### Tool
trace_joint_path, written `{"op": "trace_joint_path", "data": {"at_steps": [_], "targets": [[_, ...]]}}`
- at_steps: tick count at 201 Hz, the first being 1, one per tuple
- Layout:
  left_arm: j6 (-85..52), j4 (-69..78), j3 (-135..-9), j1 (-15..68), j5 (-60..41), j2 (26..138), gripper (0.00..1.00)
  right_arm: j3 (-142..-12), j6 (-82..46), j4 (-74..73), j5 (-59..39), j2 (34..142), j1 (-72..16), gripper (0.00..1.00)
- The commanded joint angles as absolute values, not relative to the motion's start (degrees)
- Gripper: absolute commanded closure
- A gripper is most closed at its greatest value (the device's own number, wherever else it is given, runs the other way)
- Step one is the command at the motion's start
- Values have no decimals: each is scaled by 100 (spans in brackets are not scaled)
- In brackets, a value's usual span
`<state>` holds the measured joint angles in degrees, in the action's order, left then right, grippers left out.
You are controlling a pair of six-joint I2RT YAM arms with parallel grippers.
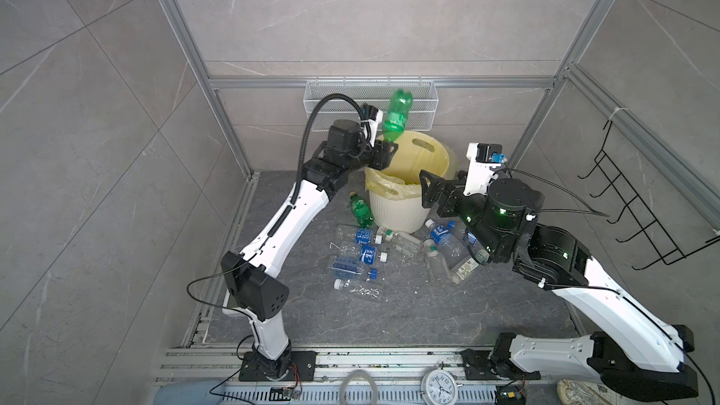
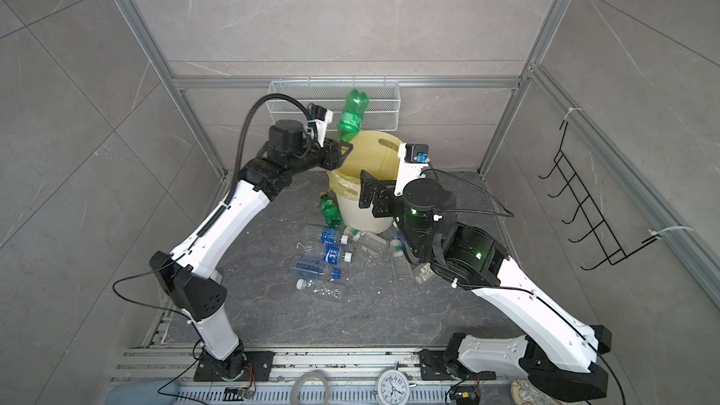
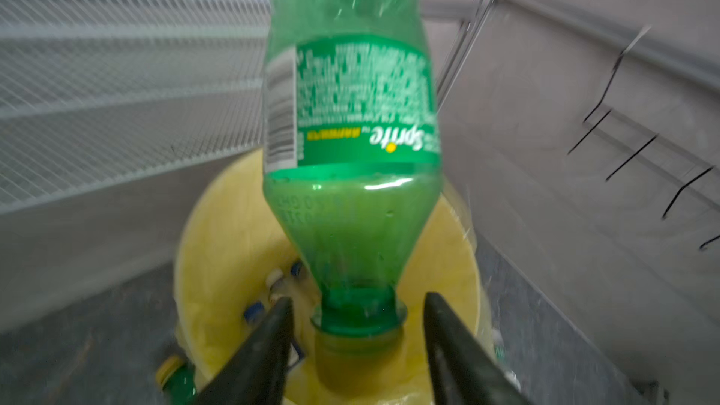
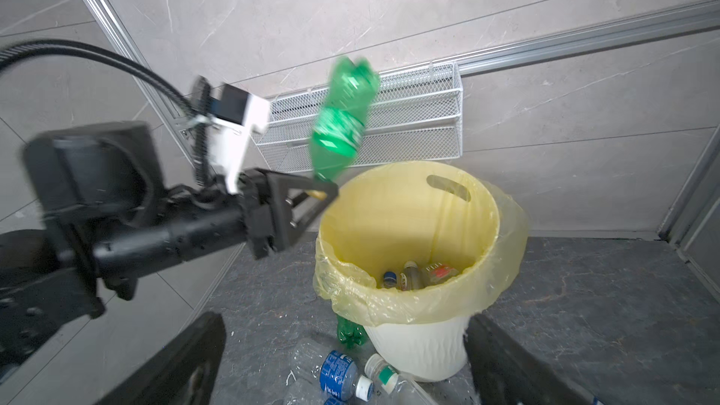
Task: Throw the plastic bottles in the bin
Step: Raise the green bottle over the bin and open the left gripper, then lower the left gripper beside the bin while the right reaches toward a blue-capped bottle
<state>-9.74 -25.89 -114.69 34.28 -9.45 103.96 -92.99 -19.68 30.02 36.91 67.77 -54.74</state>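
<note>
A green Sprite bottle [image 1: 397, 116] [image 2: 352, 116] [image 4: 345, 122] hangs neck-down over the near-left rim of the cream ribbed bin [image 1: 393, 212] [image 2: 362, 220] [image 4: 420, 344] with its yellow bag. My left gripper [image 1: 389, 153] [image 2: 345, 150] [image 3: 357, 298] is open. Its fingers stand apart on either side of the bottle's [image 3: 350, 150] yellow cap without touching it. My right gripper [image 1: 428, 190] [image 2: 366, 188] [image 4: 346, 321] is open and empty by the bin's right rim. A second green bottle [image 1: 360, 210] and several clear blue-labelled bottles [image 1: 358, 255] lie on the floor. Some bottles [image 4: 413, 274] lie inside the bin.
A white wire mesh basket [image 1: 368, 105] hangs on the back wall just behind the bin. A black wire rack [image 1: 639, 204] is fixed to the right wall. A clock [image 1: 440, 381] sits on the front rail. Aluminium frame posts close in the floor.
</note>
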Motion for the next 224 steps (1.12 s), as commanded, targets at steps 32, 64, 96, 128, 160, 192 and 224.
{"op": "trace_joint_path", "data": {"at_steps": [32, 64, 96, 128, 160, 192, 224], "targets": [[-359, -2880, -11302, 3558, -533, 9482, 0, -9157, -2074, 2998, 3740, 6748, -5502, 1], [-99, -2833, -10880, 3558, -216, 9092, 0, -9176, -2126, 2979, 3640, 6823, -5501, 1], [211, -2946, -10606, 3556, 68, 8802, 0, -9114, -2153, 2970, 3593, 6854, -5506, 1], [381, -2760, -9978, 3547, 544, 8287, 0, -9141, -2136, 3204, 3720, 6931, -5495, 1], [174, -2114, -8773, 3533, 884, 7377, 0, -8902, -2207, 3452, 3918, 6790, -5459, 1], [-526, -2700, -8377, 3516, 828, 7059, 0, -8441, -2495, 3776, 4071, 6429, -5216, 1], [-1386, -2872, -7762, 3487, 431, 6866, 0, -7943, -2871, 4263, 4040, 6024, -4663, 1]]}}
